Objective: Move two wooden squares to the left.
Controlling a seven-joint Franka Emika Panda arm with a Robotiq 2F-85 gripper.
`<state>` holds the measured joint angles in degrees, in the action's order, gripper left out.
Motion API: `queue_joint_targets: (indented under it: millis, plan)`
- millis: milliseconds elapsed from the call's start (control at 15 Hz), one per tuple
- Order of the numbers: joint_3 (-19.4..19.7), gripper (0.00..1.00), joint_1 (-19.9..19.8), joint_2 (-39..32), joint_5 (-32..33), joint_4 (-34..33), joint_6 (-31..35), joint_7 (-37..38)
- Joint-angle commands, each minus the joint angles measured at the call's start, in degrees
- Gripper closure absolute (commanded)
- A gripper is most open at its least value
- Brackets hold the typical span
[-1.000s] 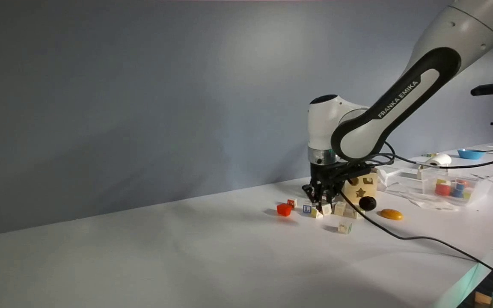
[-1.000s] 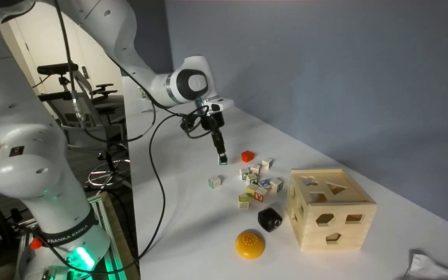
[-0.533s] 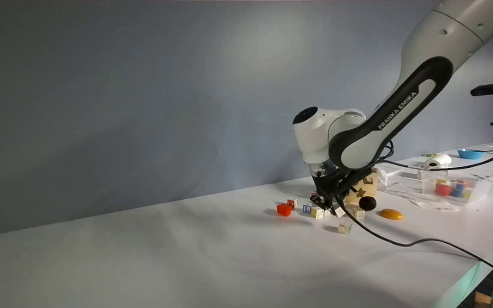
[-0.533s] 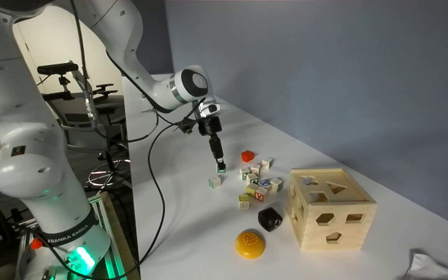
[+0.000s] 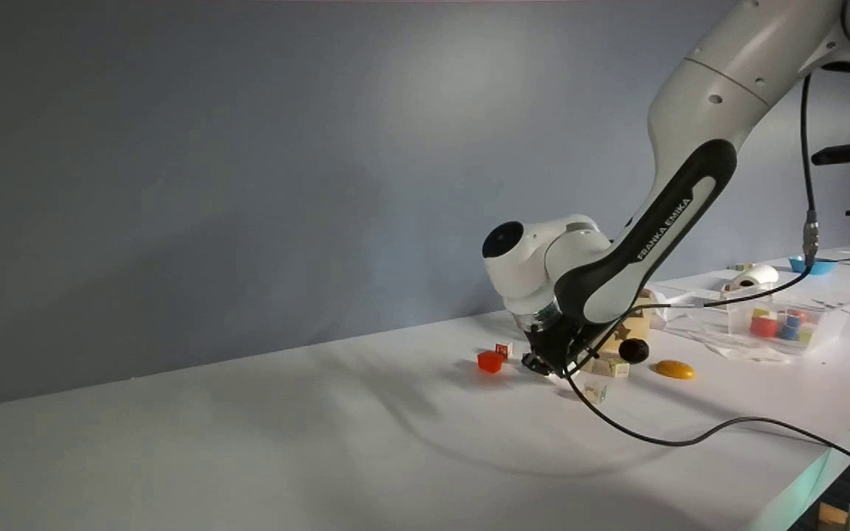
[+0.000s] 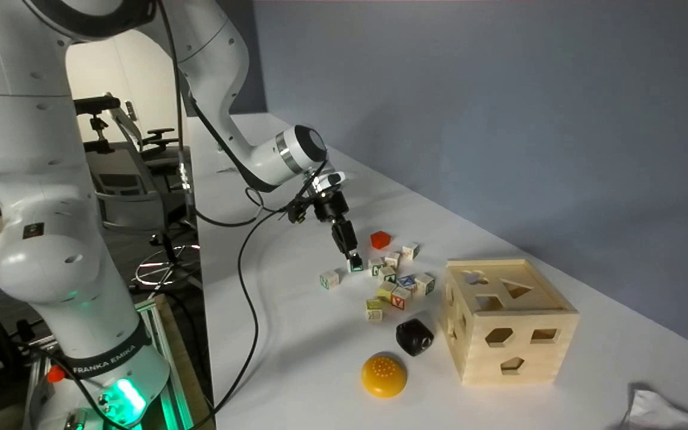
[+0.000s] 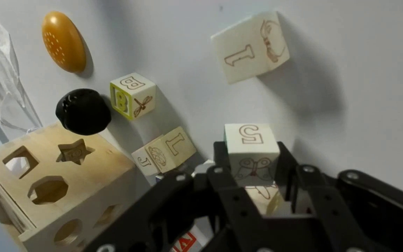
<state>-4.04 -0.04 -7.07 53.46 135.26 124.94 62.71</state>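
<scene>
Wrist view: the black end effector (image 7: pixel 252 155) clasps a pale wooden cube (image 7: pixel 252 141) printed with a 5; whether it touches the white bench (image 7: pixel 373 70) is hard to tell. In an exterior view, the cube lies between lettered wooden cubes (image 6: pixel 387 275) and a lone pale wooden cube (image 6: pixel 329 279); setting down probably needs clearance from both.

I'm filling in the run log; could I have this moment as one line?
grasp: tool closed on wooden butterfly block marked 5 | on table: block marked B, shape-sorting box | release: not yet
</scene>
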Motion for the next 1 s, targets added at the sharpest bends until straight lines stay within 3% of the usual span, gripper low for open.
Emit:
queue_joint_targets:
  millis: [0,67,200,333,667,933]
  plan:
    - [1.2,0.90,2.4,-4.1,4.2,-3.0,-1.5,2.0]
    - [1.2,0.87,2.7,-4.8,5.0,-3.3,-1.6,2.1]
    - [1.2,0.40,3.4,-5.7,5.9,-4.0,-2.4,2.1]
    - [1.1,0.36,3.8,-6.1,6.4,-4.4,-2.8,2.0]
    - [1.0,0.03,4.2,-6.7,6.3,-4.8,-3.5,1.4]
    - [0.9,0.00,4.3,-6.4,5.9,-4.9,-3.8,1.6]
